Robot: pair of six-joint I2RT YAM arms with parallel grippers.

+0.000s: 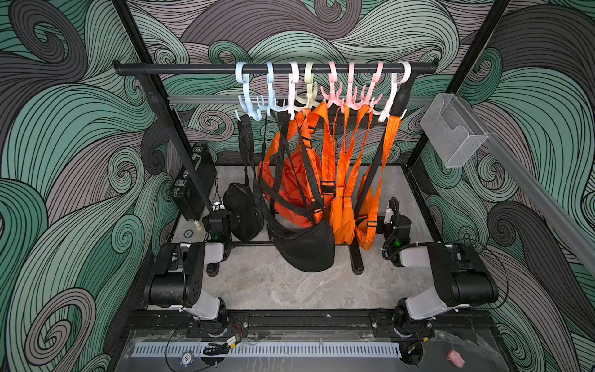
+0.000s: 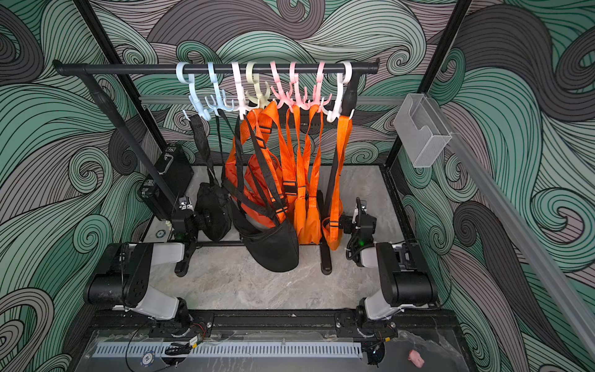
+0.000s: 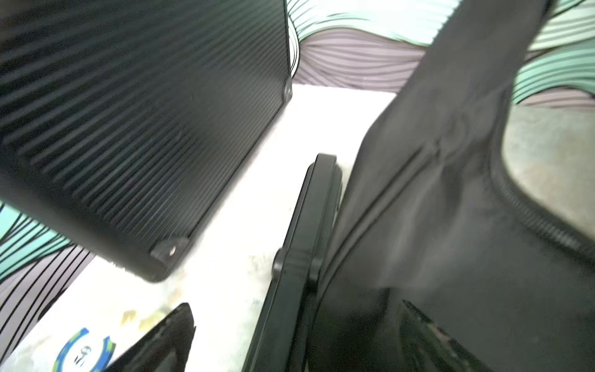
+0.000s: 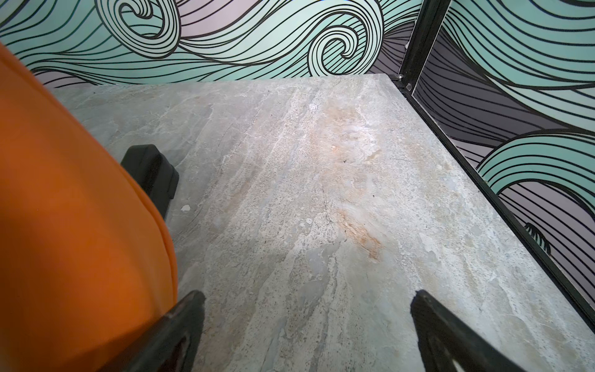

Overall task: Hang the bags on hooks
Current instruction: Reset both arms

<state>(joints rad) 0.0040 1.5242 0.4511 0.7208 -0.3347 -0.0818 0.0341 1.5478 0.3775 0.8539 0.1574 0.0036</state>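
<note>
Well, in both top views a grey marble table sits boxed in by walls painted with green and grey swirls. A black rack stands across it, its rail lined with pastel hooks. Two black bags and several orange bags all hang from those hooks by their straps. A black case stands at the back left, a grey mesh box is fixed to the right wall, and the arms crouch low at either end of the rack.

The left wrist view is blurred. The left gripper has its fingers spread wide, grasping nothing. The rack's foot runs between them, a black bag crowds one finger, the ribbed case looms close, and a blue chip lies on the table.

From the right wrist, the right gripper is splayed over bare marble, empty, with an orange bag just beside one finger.
</note>
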